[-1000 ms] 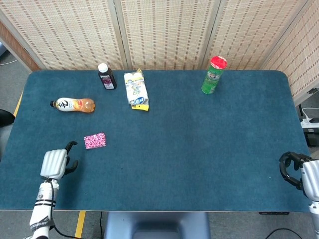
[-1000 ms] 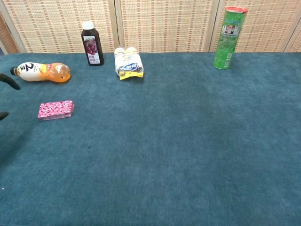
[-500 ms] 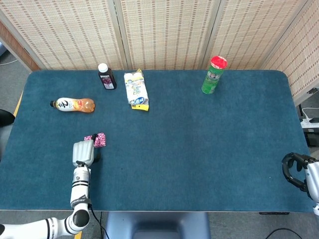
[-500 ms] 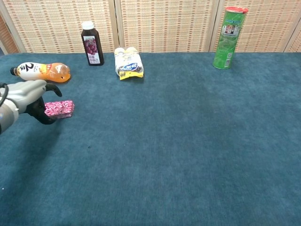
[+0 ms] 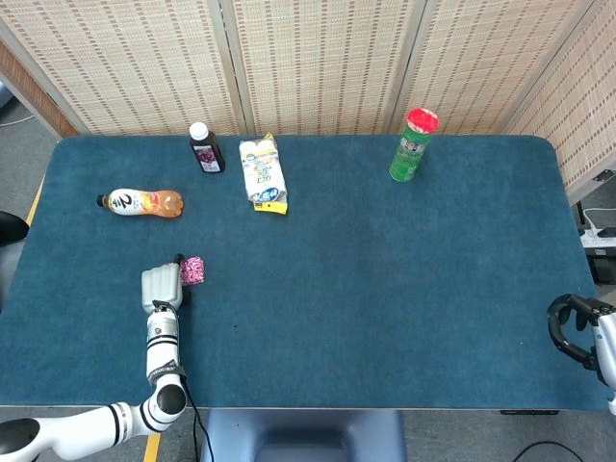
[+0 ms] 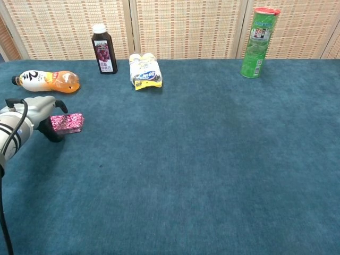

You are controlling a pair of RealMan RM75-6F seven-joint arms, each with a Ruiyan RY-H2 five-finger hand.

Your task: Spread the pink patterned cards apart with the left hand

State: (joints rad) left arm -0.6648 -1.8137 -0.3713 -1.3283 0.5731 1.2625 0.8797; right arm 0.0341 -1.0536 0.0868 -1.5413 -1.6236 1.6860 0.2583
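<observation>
On the blue worktop (image 5: 385, 289) the left robot hand (image 5: 161, 287) lies on its side with its fingers around the left part of the pink patterned cards (image 5: 193, 270), whose right end shows beside it. Whether the fingers press the stack cannot be told. The right robot hand (image 5: 577, 329) sits curled at the worktop's right edge, holding nothing. Farther back lie an orange drink bottle (image 5: 141, 202) on its side, a dark juice bottle (image 5: 205, 148) upright, a yellow-and-white packet (image 5: 264, 174), and a green canister (image 5: 413, 145) with a red lid.

Pink patterned cards (image 6: 67, 122) on a teal table (image 6: 212, 159), a green can (image 6: 257, 42) with red lid, a grey left robot hand (image 6: 41, 109)
</observation>
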